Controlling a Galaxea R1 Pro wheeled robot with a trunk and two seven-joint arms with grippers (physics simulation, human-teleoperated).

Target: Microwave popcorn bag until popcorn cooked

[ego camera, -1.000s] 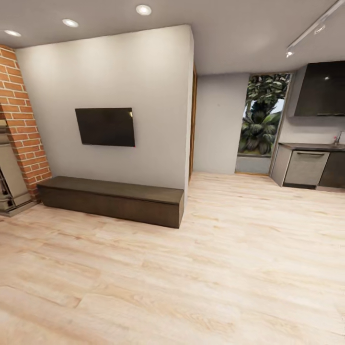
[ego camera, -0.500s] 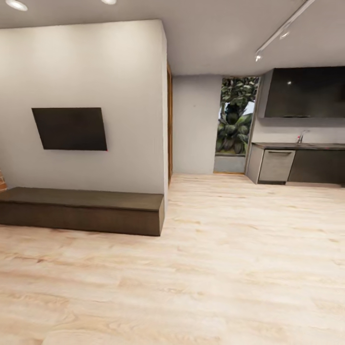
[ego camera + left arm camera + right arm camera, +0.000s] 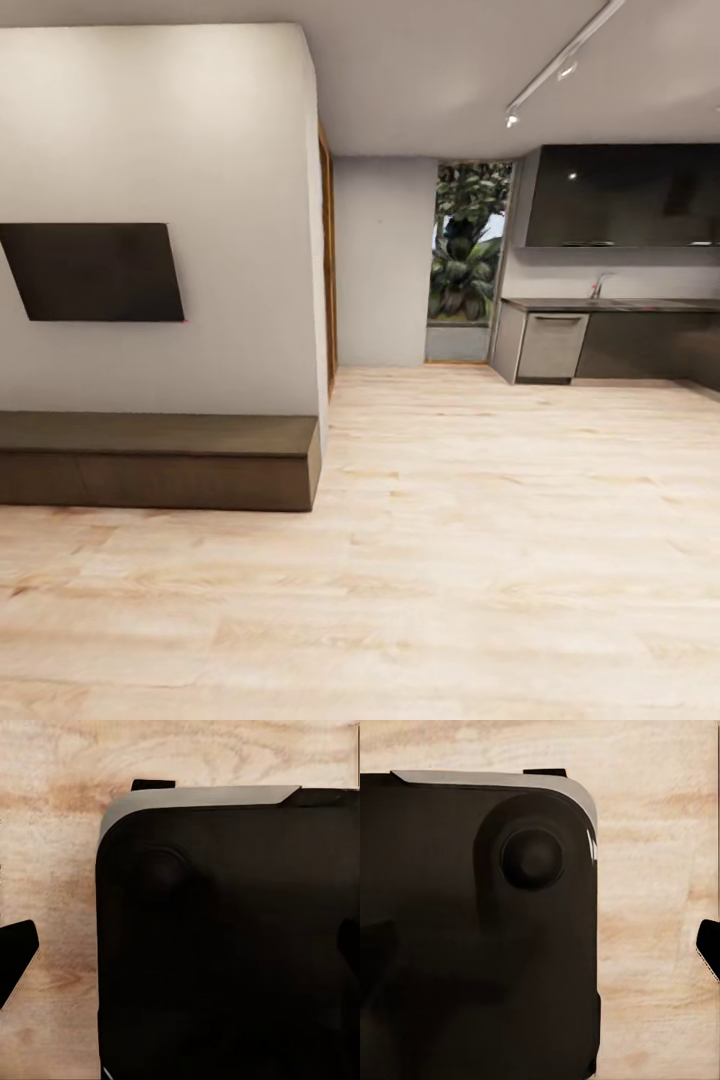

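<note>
One dark wall-mounted screen [image 3: 92, 271] hangs above one long low brown bench [image 3: 155, 460]. One tall window [image 3: 465, 245] shows green plants. In the kitchen corner stand one dark counter [image 3: 610, 304] with one tap [image 3: 600, 285], one steel-fronted appliance [image 3: 551, 346] and one dark upper cabinet [image 3: 622, 195]. One ceiling track [image 3: 560, 58] carries two spotlights.

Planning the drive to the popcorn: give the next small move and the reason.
Probably keep turning right and roll forward across the wooden floor: the dark kitchen countertop lies far off at the right of the head view, and no popcorn bag or microwave can be made out yet.
</note>
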